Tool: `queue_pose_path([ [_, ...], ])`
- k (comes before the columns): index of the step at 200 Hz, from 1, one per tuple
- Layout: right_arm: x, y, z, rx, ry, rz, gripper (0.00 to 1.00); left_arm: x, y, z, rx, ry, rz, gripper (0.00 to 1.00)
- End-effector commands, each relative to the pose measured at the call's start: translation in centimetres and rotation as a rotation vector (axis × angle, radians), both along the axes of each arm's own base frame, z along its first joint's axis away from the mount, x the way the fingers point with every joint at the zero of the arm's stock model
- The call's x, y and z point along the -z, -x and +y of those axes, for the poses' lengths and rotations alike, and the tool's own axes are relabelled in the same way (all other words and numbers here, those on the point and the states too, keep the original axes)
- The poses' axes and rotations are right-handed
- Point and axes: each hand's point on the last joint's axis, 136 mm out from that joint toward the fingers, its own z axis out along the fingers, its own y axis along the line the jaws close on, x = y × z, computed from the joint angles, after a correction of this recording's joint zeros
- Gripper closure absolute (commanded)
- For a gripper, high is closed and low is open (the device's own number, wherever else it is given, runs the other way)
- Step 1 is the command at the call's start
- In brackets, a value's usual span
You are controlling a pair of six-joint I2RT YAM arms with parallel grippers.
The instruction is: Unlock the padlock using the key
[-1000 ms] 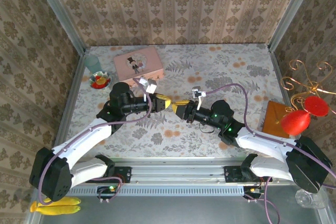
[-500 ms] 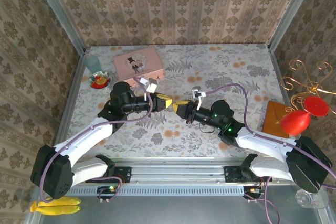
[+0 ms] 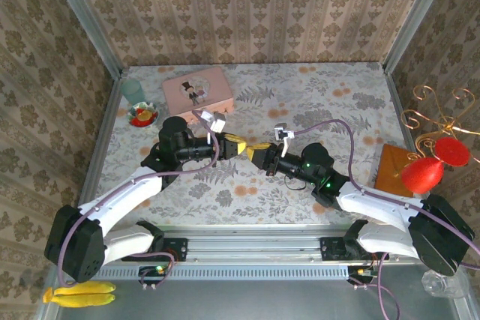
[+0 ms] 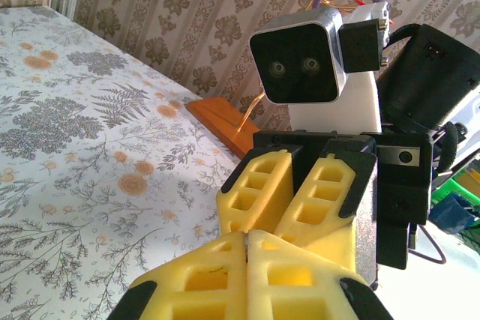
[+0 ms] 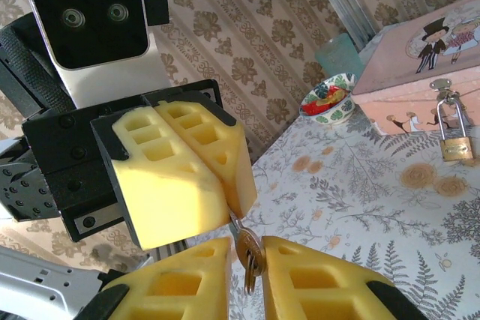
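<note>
little changed — left jaws and right jaws stay tip to tip. left clamps the key; right flanks it, grip unclear. padlock hangs on the pink tin near the bench far-left corner — well apart.

Overhead view; wrist cameras face-to-face, close.

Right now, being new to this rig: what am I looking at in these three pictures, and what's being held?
Two robot arms are bolted at the near edge of the table. The overhead picture shows both from above, with the left tool and right tool meeting tip to tip. The other two pictures come from a camera on each wrist. In the right wrist picture the left tool is shut on the key, which hangs inside the right tool. Whether that one grips it is unclear. The padlock hangs on the pink tin.
</note>
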Motion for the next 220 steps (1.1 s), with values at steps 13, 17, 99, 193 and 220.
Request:
queue_pose_path([
  [13,-3.0,0.2,0.0,-0.001,-0.057,-0.072,0.86,0.6,0.2,-0.2,0.016,-0.003,0.017,1.00],
  [17,-3.0,0.2,0.0,0.000,-0.057,-0.072,0.87,0.7,0.2,-0.2,0.014,-0.003,0.017,1.00],
  [99,-1.2,-0.9,-0.7,0.080,0.016,-0.003,1.00,1.9,-1.8,0.7,-0.109,-0.061,0.030,0.75],
  [193,4.8,-3.0,-4.4,0.277,0.442,0.116,1.00,7.5,-11.1,10.5,-0.786,-0.415,0.219,0.44],
  [220,5.2,-2.8,-5.9,0.298,0.547,0.064,1.00,9.9,-13.1,10.7,-0.816,-0.520,0.283,0.45],
])
